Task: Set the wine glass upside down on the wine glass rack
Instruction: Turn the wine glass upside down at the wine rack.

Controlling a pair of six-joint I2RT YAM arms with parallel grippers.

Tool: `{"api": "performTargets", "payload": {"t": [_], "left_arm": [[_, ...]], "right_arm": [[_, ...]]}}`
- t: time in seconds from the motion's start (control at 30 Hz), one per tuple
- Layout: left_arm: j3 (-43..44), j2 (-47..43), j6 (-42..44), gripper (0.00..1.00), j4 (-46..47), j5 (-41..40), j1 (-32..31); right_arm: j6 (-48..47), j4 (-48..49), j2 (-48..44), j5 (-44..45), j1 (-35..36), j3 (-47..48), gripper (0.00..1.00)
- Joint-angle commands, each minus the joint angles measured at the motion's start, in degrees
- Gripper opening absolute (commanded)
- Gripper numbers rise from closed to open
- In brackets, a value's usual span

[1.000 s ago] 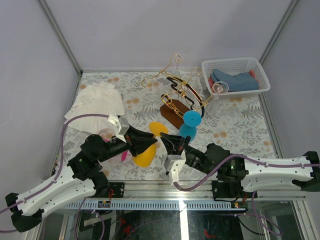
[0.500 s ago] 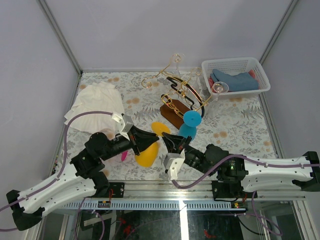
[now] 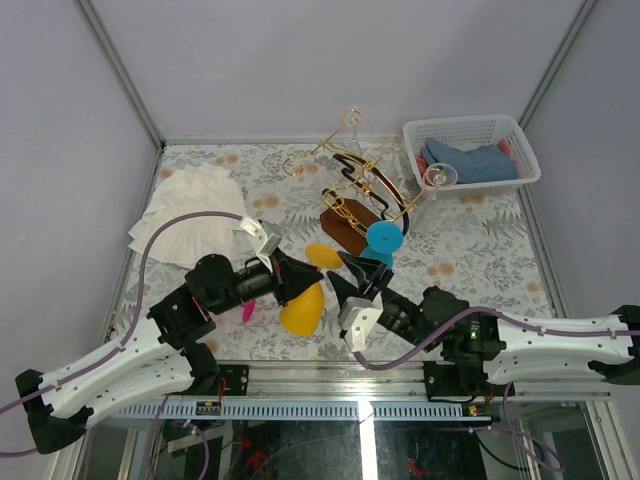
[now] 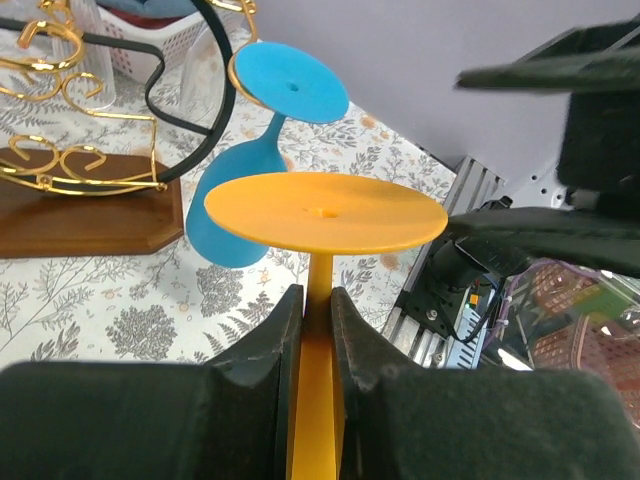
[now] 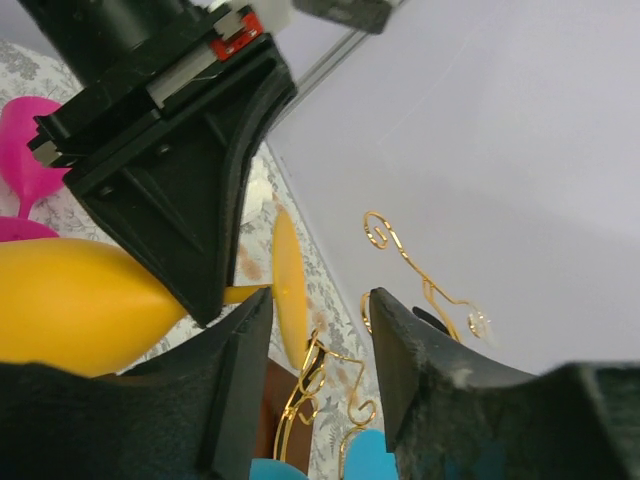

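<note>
Yellow wine glass [image 3: 303, 310] stem clamped in left claw [image 4: 313, 300] | right claw [image 5: 320, 300] spread near its foot

The left arm [image 3: 110, 372] comes in from the near-left corner, its white links slanting up toward the middle of the table and its black wrist pointing to the right. The left gripper [image 3: 296, 281] is clamped on the stem of the yellow wine glass [image 3: 303, 310]. In the wrist view both fingers [image 4: 268, 345] press that stem from either side. The right arm [image 3: 560, 340] lies stretched along the near edge from the right, with its wrist angled up and away. The right gripper [image 3: 360, 278] has its jaws spread apart, and its tips sit just beside the left gripper.
</note>
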Motion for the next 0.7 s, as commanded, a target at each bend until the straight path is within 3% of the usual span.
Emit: {"api": "performTargets", "payload": {"t": [0.0, 0.17, 0.33, 0.67], "left_arm": [[3.14, 0.70, -2.12, 0.00, -3.13, -3.31, 0.19], [5.91, 4.42, -7.32, 0.00, -7.83, -7.59, 0.18], [7.12, 7.73, -12.09, 0.00, -10.87, -11.44, 0.14], [5.33, 11.29, -5.43, 0.00, -9.18, -5.10, 3.32]], "right_arm": [[4.25, -1.67, -4.26, 1.42, 0.05, 0.99, 0.55], [13.33, -5.54, -6.93, 3.10, 0.05, 1.00, 0.78], [23.64, -9.21, -6.20, 4.43, 0.05, 2.90, 0.91], [30.96, -14.34, -3.75, 11.36, 0.05, 7.94, 0.95]]}}
